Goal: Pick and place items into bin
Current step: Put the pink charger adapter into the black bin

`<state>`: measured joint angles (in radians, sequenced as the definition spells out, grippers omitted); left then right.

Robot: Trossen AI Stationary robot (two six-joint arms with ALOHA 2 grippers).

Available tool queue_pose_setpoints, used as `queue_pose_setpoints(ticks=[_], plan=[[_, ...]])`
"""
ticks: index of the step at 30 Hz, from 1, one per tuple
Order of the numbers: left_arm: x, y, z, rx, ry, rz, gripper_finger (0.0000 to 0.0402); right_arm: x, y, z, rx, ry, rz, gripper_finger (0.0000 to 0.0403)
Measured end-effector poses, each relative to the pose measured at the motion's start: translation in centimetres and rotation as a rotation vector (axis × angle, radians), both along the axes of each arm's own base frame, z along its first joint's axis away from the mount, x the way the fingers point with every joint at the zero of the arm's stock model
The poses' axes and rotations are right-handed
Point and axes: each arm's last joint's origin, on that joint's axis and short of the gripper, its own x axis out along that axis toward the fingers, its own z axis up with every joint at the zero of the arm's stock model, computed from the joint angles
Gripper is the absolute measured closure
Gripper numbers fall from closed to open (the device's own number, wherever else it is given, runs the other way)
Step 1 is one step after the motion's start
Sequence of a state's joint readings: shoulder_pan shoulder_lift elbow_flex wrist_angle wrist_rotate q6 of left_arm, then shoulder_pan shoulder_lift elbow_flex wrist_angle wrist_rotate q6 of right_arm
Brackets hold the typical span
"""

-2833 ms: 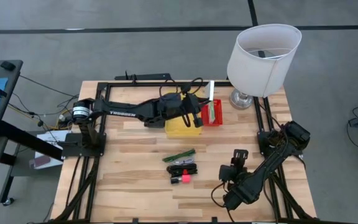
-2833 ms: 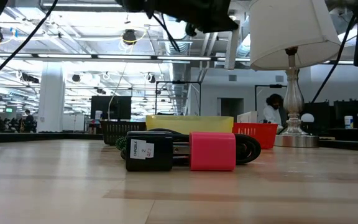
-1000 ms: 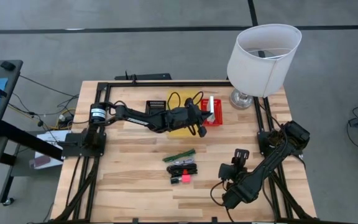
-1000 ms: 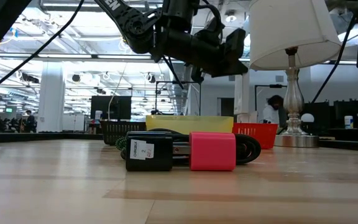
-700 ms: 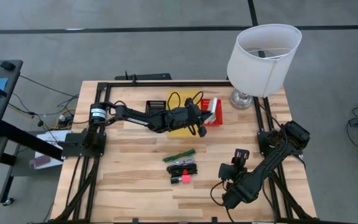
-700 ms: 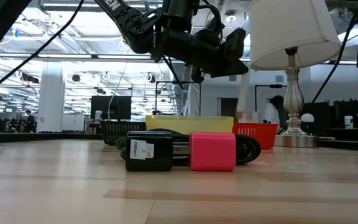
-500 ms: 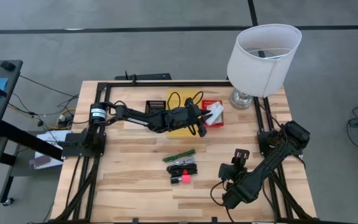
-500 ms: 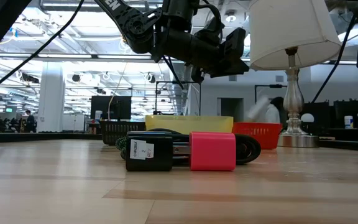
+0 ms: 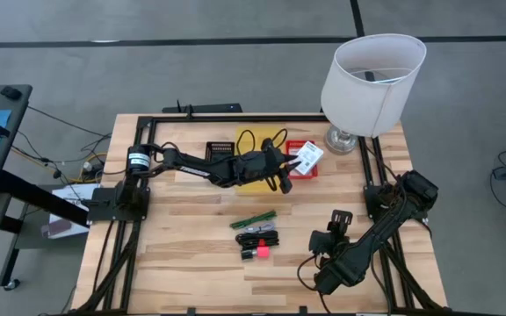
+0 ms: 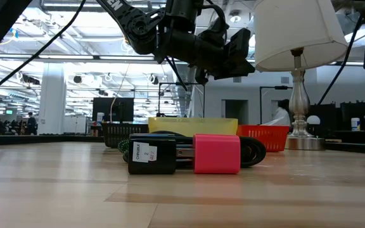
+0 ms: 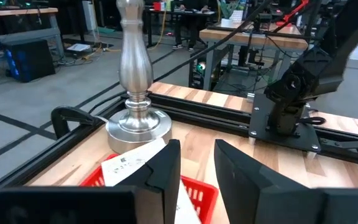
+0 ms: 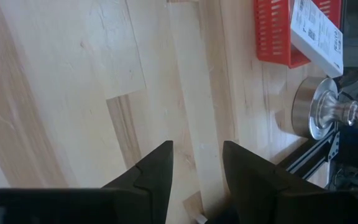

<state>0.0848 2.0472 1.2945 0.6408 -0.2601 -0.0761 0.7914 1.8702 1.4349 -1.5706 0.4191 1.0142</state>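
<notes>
- Left claw point(image 9: 281, 173) hangs above the red bin's left side, fingers parted, holding nothing.
- White packet point(image 9: 306, 156) lies tilted across the red bin point(image 9: 297, 168), overhanging its rim beside the lamp base point(image 9: 342, 140).
- Right claw point(image 9: 334, 235) waits with fingers apart over bare desk point(image 9: 183, 237) near the front edge.

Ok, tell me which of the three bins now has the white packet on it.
The red bin, nearest the lamp: the white packet rests across its rim. The yellow bin and the black bin beside it show no white packet.

floor: grey concrete point(image 9: 235, 70) beneath my table | ceiling: lit trusses point(image 10: 75, 57) | lamp: white-shaded point(image 9: 373, 70) at table's far right corner | tabletop: pale wood point(image 9: 183, 237)
</notes>
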Motion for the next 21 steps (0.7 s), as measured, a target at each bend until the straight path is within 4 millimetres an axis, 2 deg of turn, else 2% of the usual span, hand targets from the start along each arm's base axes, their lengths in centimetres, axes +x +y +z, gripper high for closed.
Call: queue_pose_setpoints(ticks=[4, 7, 14, 21], plan=[[-0.3, -0.8, 0.2, 0.005, 0.074, -0.082, 0.0310, 0.0, 0.0, 0.0, 0.003, -0.007, -0.006, 0.0269], [-1.2, -1.4, 0.9, 0.021, 0.209, -0.110, 0.0310, 0.0, 0.1, 0.0, 0.007, -0.011, -0.006, 0.0268], [-5.8, -3.5, 2.9, 0.050, 0.631, -0.192, 0.0310, 0.1, 0.2, -0.1, 0.015, -0.047, -0.037, 0.0270], [-10.3, -6.7, 3.5, 0.027, 0.966, -0.268, 0.0310, 1.4, 0.3, -0.4, 0.054, -0.176, -0.044, 0.0270]])
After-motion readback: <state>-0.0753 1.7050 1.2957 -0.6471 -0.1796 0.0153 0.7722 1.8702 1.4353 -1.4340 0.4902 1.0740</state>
